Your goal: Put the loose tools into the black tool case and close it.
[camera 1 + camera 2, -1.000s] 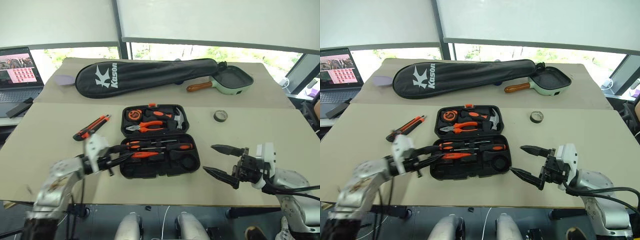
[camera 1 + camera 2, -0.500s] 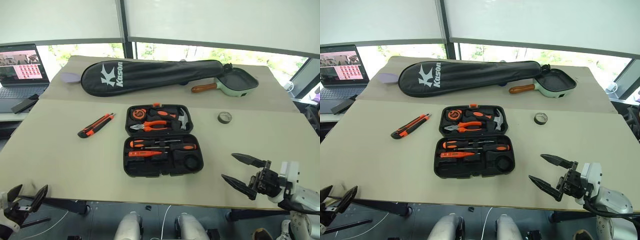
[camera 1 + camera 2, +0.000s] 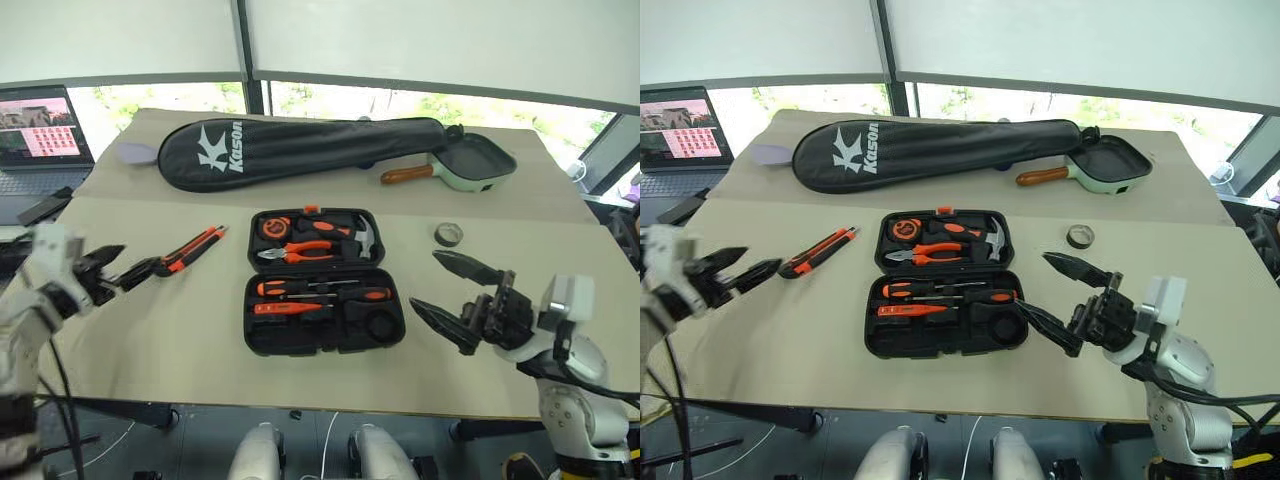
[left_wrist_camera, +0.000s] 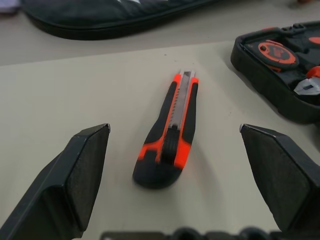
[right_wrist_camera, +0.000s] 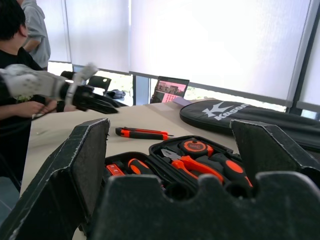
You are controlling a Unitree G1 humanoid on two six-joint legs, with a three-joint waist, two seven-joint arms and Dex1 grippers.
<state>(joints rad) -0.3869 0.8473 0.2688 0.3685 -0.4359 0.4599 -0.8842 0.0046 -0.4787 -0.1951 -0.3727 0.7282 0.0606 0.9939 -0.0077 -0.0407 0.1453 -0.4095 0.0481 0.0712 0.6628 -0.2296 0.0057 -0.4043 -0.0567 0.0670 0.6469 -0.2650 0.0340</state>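
Since a second ago our left pincer (image 3: 128,272) has left the black tool case (image 3: 322,280), where it hovered over the lower tray, dropped off the near edge of the counter (image 3: 180,340), and now comes up to the left of the case, fingers spread wide and empty, the utility knife (image 4: 170,130) lying framed between them, not yet touched; our right pincer (image 3: 1058,298) has drifted in toward the case's right edge, also released and empty; we judge the knife is the next pick. Two screwdrivers (image 3: 322,291) and the small orange tester screwdriver (image 3: 285,308) already sit in the lower tray; the dark tape roll (image 3: 447,235) waits to the right of the case, well apart; the case stands open. Whether the round slot holds anything we cannot tell; a person (image 5: 15,75) past the left side of the counter is cut off at the frame edge.
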